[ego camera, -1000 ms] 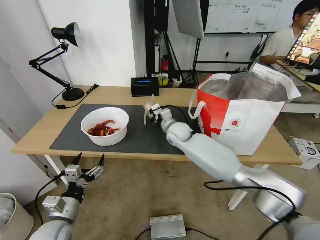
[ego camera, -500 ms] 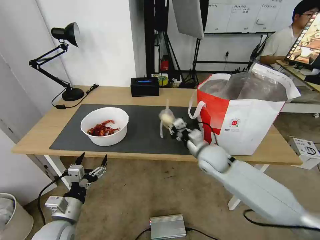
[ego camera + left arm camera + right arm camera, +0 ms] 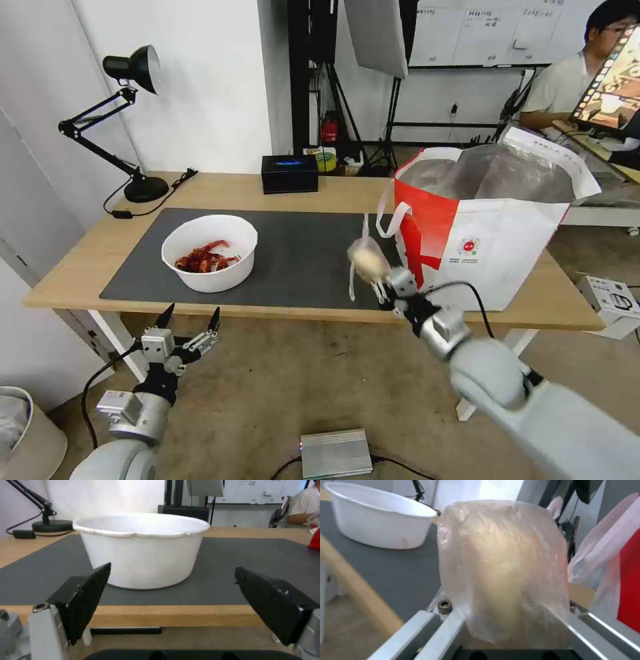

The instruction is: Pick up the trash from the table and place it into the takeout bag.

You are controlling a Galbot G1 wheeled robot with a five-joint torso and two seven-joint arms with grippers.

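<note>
My right gripper (image 3: 381,279) is shut on the small knotted clear bag (image 3: 366,259) with a pale lump, held in the air over the front edge of the table (image 3: 80,248), just left of the takeout bag (image 3: 497,233). In the right wrist view the clear bag (image 3: 503,565) sits between the silver fingers (image 3: 420,630). The white bowl (image 3: 209,253) with red crayfish shells stands on the dark mat (image 3: 300,247) at the left. My left gripper (image 3: 190,321) hangs open in front of the table's front edge, facing the bowl (image 3: 140,550) from a short way off.
A black desk lamp (image 3: 133,120) stands at the table's back left and a black box (image 3: 289,173) at the back middle. On the floor lie a silver box (image 3: 335,453) near me and a white box (image 3: 610,300) at the right.
My right arm has drawn back toward me and to the right with the clear bag, from above the mat's middle to the front edge beside the takeout bag. The left gripper has crept slightly to the right.
</note>
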